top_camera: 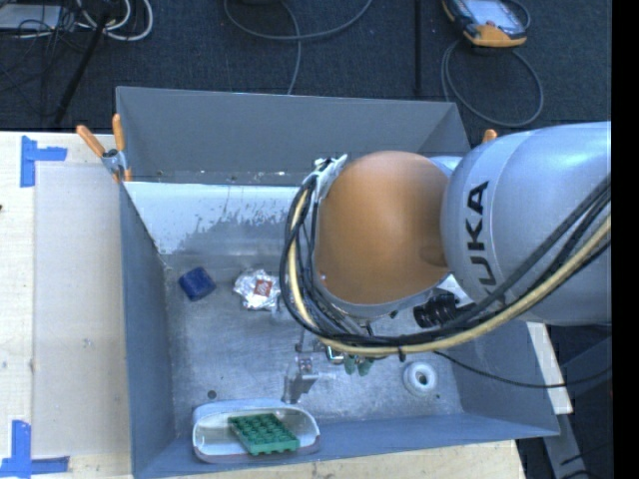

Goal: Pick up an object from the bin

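Right, the end effector (299,381) hangs low in the grey bin (280,138), tucked beneath the orange cover (379,228) on the arm (519,228). Whether it is spread or pressed together cannot be told from this angle, and nothing is seen pinched in it. Just in front of it, toward the bin's near wall, lies a white oval dish (205,432) with a green studded block (264,432) resting in it, the closest candidate by the look of it. The block reads as stiff, light plastic, so a grip across its two long sides should hold. The dish's shallow rim crowds the approach, though, and the smooth dish could slide or tip. Back and to the left of the end effector in the view sits a crumpled silver wrapper (258,289), probably featherweight and soft, likely to crush under a squeeze. Just beyond it is a small blue block (196,283). Off to the right lies a small white ring (420,376), hard and low, awkward to catch. As for writing, the arm's casing shows the letters "KUKA", and the wrapper carries a reddish print too small to read.
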Action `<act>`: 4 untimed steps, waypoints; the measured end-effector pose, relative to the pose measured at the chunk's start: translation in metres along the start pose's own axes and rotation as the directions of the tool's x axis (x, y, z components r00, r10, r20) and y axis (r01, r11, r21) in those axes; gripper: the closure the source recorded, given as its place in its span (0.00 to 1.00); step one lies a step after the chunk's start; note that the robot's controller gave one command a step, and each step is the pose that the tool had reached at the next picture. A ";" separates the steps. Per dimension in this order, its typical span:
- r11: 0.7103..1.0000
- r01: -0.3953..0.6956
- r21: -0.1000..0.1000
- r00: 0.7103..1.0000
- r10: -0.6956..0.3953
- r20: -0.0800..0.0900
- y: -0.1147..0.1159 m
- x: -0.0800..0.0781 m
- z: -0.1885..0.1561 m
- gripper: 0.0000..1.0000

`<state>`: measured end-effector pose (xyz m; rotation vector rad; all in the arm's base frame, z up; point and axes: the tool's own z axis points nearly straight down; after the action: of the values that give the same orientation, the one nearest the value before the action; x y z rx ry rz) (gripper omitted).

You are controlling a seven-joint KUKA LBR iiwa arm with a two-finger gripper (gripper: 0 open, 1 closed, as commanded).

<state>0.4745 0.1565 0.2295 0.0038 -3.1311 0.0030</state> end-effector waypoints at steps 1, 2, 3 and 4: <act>0.910 0.415 0.004 0.910 -0.415 0.023 0.018 -0.002 0.103 0.00; 0.780 0.626 0.014 0.780 -0.625 -0.032 0.061 -0.021 0.114 0.00; 0.514 0.857 0.011 0.514 -0.857 0.014 0.067 -0.003 0.112 0.00; 0.440 0.898 0.021 0.439 -0.898 0.023 0.073 -0.016 0.119 0.00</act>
<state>0.4892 0.2294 0.1102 1.6775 -2.6808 0.0020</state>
